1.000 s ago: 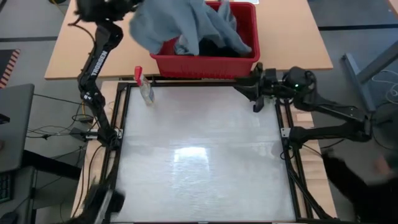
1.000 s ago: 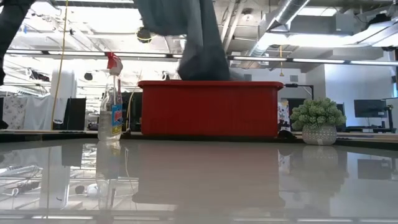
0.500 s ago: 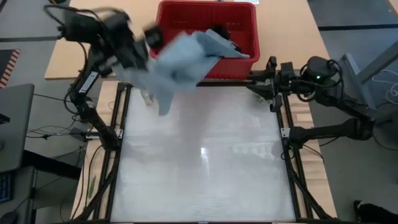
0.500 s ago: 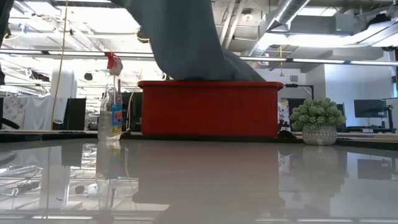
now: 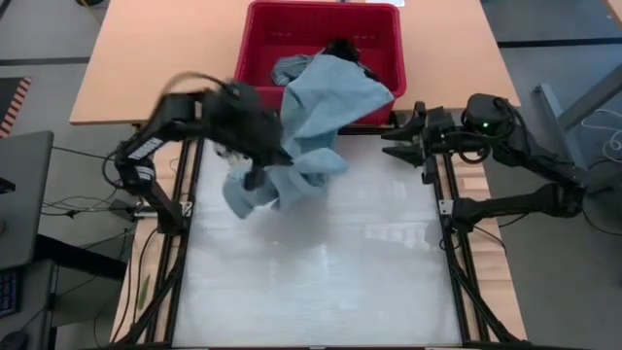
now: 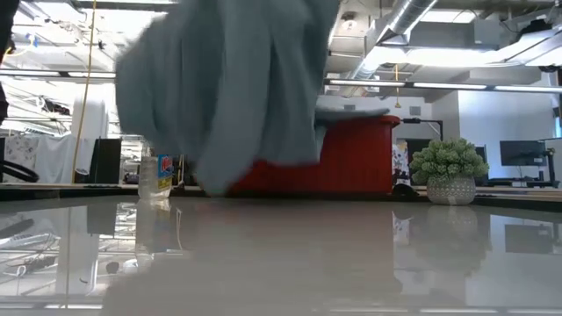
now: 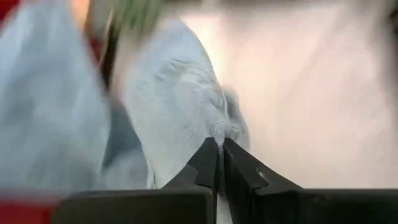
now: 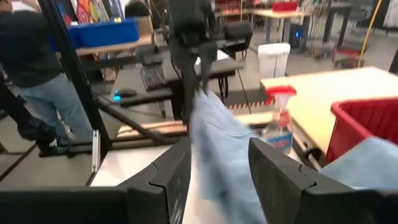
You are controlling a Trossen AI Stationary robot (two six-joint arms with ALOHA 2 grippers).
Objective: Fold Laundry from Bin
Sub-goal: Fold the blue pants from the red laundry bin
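Light blue garment (image 5: pixel 311 126) now dragged from bin (image 5: pixel 389 39) over desk (image 5: pixel 321 282) — left gripper (image 5: pixel 255 175) clenched on it; right gripper (image 5: pixel 400 139) released, waiting — lift clear before spreading.

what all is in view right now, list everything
light blue garment: one, light blue, trailing from the bin over its front rim into the air above the table
dark garment: one, black, inside the bin
bin: one, red, on the wooden top at the far side
spray bottle: one, clear with blue label, left of the bin, partly hidden
potted plant: one, green, right of the bin
table: one, glossy white
person: one, standing in the room behind
left gripper: jaws shut on the light blue garment
right gripper: waiting at the table's right edge
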